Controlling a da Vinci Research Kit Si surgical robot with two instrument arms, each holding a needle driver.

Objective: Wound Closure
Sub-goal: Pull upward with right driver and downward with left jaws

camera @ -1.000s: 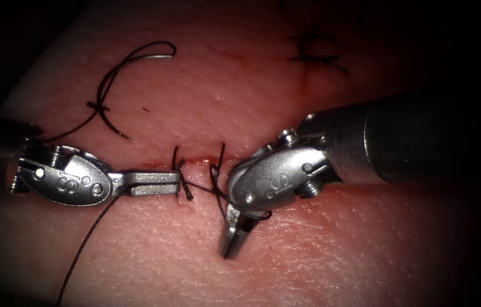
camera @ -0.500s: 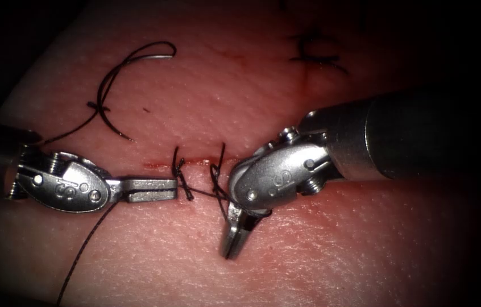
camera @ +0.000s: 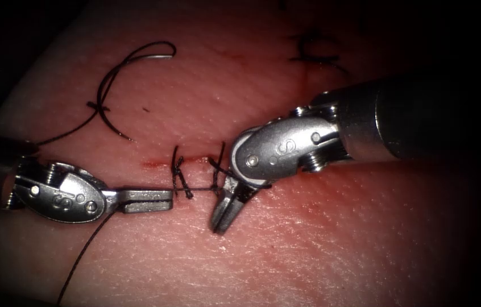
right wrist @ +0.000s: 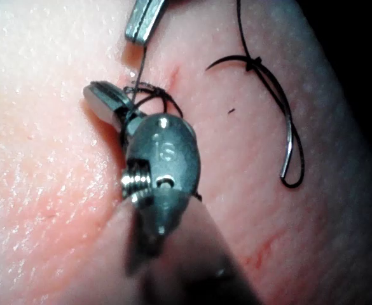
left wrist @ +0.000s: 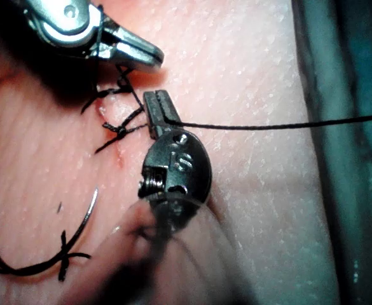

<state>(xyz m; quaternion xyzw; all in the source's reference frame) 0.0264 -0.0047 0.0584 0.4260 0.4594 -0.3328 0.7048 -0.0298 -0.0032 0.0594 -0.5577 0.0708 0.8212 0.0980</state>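
We see the left tool (camera: pixel 168 198) clamped on the thread (camera: pixel 81 256), the right tool (camera: pixel 222 223) closed with thread looped round it. The needle (camera: pixel 116 79) lies free on the tissue (camera: pixel 337 239), left of the cut (camera: pixel 195 160); both tool wrists read "S".

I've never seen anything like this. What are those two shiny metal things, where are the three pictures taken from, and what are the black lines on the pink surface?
This is bench practice: a surgical robot closes a cut in a piece of pork belly, the tissue. The metal things are its two arms' tools. One picture looks down from an endoscope above; the other two come from small cameras riding near each arm's wrist.

The left tool holds the black thread in its shut fingers. The thread runs tight across to the right tool, which it loops round, beside the stitches over the cut.

The curved needle lies loose on the tissue, held by neither tool, above the cut and to its left.
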